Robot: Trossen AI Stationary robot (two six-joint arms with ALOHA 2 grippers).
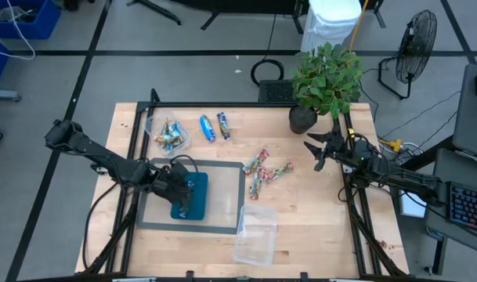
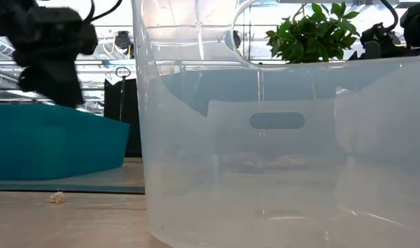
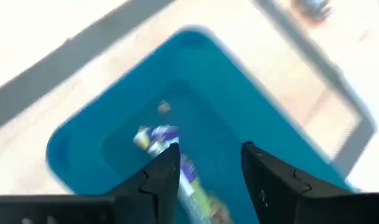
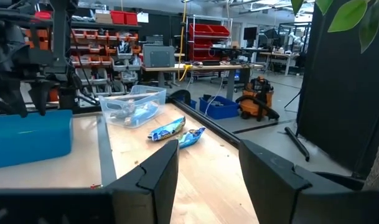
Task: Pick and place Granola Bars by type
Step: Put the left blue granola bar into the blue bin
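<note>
My left gripper (image 3: 208, 168) hangs open over the teal tray (image 1: 197, 186), fingers pointing down into it and touching nothing. A wrapped granola bar lies on the tray's floor just below its fingertips. Two blue bars (image 1: 215, 127) lie on the table at the far side. Several red-green bars (image 1: 263, 170) lie loose in the middle. Silver-tan bars (image 1: 171, 138) sit in a clear tub (image 1: 153, 125) at the far left. My right gripper (image 4: 208, 168) waits open and level at the table's right side, holding nothing.
A second clear tub (image 1: 255, 233) stands near the front edge and fills the low view (image 2: 278, 138). The tray rests on a grey mat (image 1: 222, 196). A potted plant (image 1: 324, 78) stands at the far right, close behind my right arm.
</note>
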